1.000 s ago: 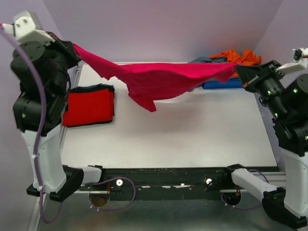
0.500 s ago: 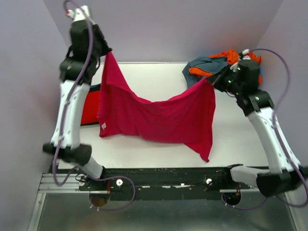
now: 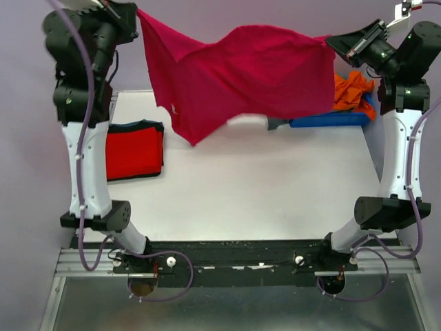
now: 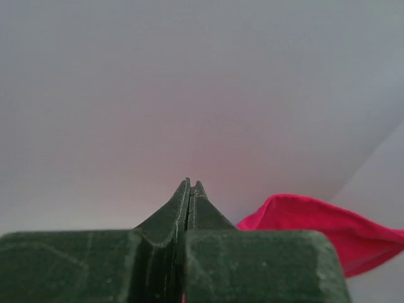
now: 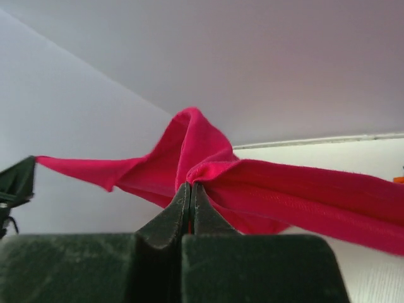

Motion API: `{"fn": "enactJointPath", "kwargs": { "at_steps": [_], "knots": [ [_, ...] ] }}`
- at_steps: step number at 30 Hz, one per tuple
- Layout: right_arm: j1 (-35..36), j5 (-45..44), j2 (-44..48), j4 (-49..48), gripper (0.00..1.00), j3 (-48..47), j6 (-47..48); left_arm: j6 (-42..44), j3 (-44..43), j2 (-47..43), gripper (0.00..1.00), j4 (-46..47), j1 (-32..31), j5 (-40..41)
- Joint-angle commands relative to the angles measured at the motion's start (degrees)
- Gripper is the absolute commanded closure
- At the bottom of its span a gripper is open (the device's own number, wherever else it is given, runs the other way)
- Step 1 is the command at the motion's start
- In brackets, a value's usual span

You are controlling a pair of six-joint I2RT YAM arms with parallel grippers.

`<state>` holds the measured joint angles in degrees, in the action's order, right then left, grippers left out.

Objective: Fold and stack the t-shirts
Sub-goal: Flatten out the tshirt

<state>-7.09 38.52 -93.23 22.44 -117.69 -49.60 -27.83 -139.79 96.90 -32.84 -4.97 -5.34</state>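
Observation:
A magenta-pink t-shirt (image 3: 241, 76) hangs spread in the air high over the far part of the table, stretched between both grippers. My left gripper (image 3: 134, 12) is shut on its left upper corner; the left wrist view shows its closed jaws and a fold of the pink cloth (image 4: 315, 227). My right gripper (image 3: 331, 43) is shut on the right upper corner, with the cloth (image 5: 284, 189) bunched at its tips (image 5: 190, 185). A folded bright red t-shirt (image 3: 127, 152) lies flat at the table's left side. Orange tees (image 3: 351, 88) lie piled at the far right.
A blue plastic tray (image 3: 324, 121) stands at the far right under the orange pile, with a grey-teal cloth edge (image 3: 275, 123) beside it. The white table (image 3: 255, 193) runs between the arm bases. Purple walls close in all round.
The left gripper has risen slightly and the two grippers are a little closer together, still holding the pink t-shirt, now a spread sheet high in the air.

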Motion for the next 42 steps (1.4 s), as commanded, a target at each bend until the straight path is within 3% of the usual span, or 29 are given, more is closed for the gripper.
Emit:
{"fn": "enactJointPath", "kwargs": {
  "at_steps": [1, 9, 14, 20, 25, 29, 33, 38, 42],
  "knots": [
    [-1.25, 9.99, -0.12, -1.42, 0.99, 3.41, -1.99, 1.03, 5.28, -7.24, 1.0, 9.9, -0.48, -3.01],
    [-3.72, 8.76, 12.53, -8.89, 0.99, 33.98, -0.32, -1.78, 45.86, -23.93, 1.0, 19.03, -0.91, -4.85],
    [-3.89, 6.49, 23.95, -8.9, 0.99, 51.04, 3.81, -3.27, 66.45, -36.23, 1.0, 19.05, -1.71, -3.97],
    [-4.16, -9.13, 43.88, 1.18, 0.99, 69.23, 7.33, -7.58, 85.27, -49.25, 1.0, 15.18, -3.02, -4.94],
    [-4.07, -18.73, 64.28, 10.93, 0.99, 81.46, 5.57, -8.46, 92.05, -56.46, 1.0, 6.49, -4.34, -4.95],
    [-4.07, -22.35, 71.86, 18.86, 0.99, 82.79, 6.8, -9.69, 92.24, -63.57, 1.0, -1.25, -4.34, -0.91],
    [-4.07, -22.97, 72.75, 21.24, 0.99, 85.86, 7.94, -9.87, 90.75, -68.33, 1.0, -4.69, -4.34, 1.39],
    [-4.07, -23.32, 68.89, 20.72, 0.99, 88.07, 7.86, -7.24, 90.83, -64.66, 1.0, -5.57, -4.34, 3.06],
    [-4.16, -22.97, 66.17, 17.04, 0.99, 89.38, 7.77, -8.02, 93.9, -61.58, 1.0, -0.66, -4.34, 1.48]
  ]
}}
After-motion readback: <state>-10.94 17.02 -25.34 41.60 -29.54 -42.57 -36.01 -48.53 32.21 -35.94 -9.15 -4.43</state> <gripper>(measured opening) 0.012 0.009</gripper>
